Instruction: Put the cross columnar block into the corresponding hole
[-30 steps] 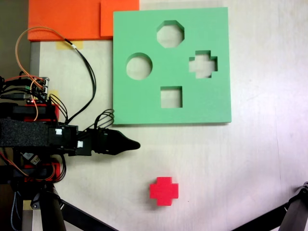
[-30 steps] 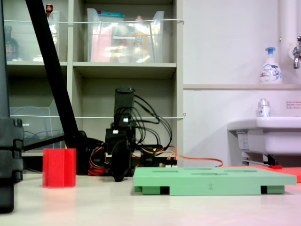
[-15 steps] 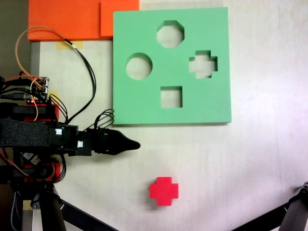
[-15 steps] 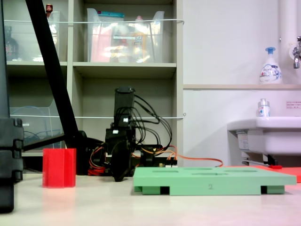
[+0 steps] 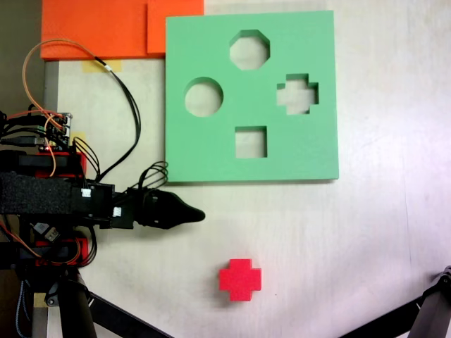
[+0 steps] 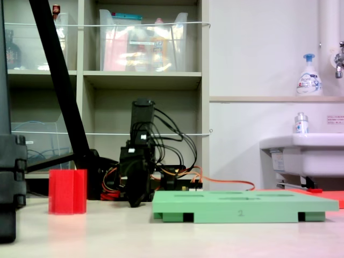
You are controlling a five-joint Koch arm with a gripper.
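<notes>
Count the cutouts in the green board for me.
4: octagonal cutout at top, round cutout left, cross cutout right, square cutout at bottom, as seen from above.

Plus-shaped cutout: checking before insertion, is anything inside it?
The plus-shaped cutout of the green board looks empty; pale table shows through. The red block sits apart.

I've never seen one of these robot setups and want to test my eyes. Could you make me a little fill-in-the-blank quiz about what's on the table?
1. The green foam board has ____ cutouts.
2. The cross columnar block is coloured ____.
3. In the top-down fixed view, the cutout nearest the board's right edge, the corresponding hole, is ____-shaped.
4. The block stands on the table, ____ the board.

Missing words: four; red; plus; outside
</notes>
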